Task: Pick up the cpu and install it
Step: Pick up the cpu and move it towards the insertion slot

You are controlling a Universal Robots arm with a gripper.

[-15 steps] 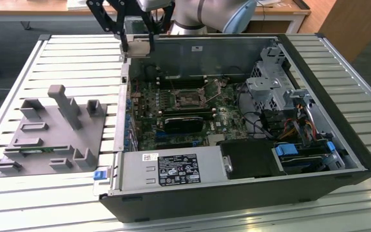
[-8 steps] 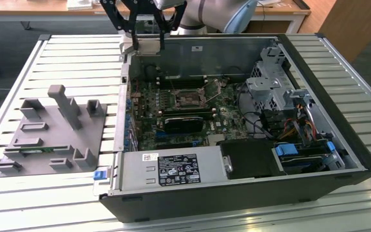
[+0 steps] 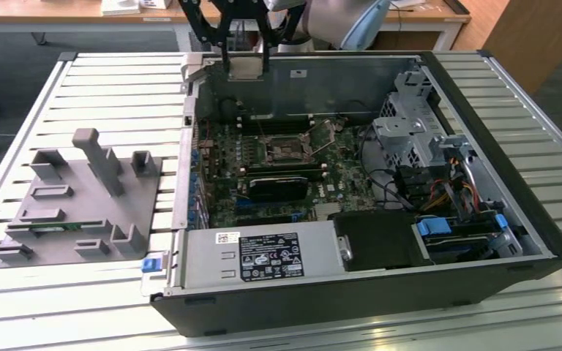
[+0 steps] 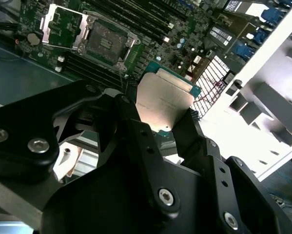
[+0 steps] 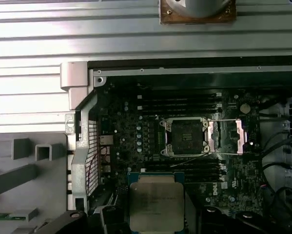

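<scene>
The gripper is clenched on the cpu, one black finger against each of two opposite edges, the chip's silver metal top facing both wrist cameras. The pick-up looks done, and the step in hand reads as the carry toward the socket, with nothing seated yet.

In the exterior view the gripper hangs in the air over the far edge of the open computer case, which lies on its side on a slatted table. The socket is near the middle of the motherboard, well apart from the chip. Its load plate is swung open to one side, so the dark contact area lies bare.

As a judgement, installing calls for bringing the chip over that opening, squaring its edges with the socket frame and keeping it level, since a tilted or turned chip could foul the contacts.

The exterior view gives the whole layout, including a grey parts holder on the table at that view's left, but little of the grasp. The second wrist view shows the fingers on the chip's edges. The first wrist view shows the chip and the open socket together, with memory slots beside the socket.
</scene>
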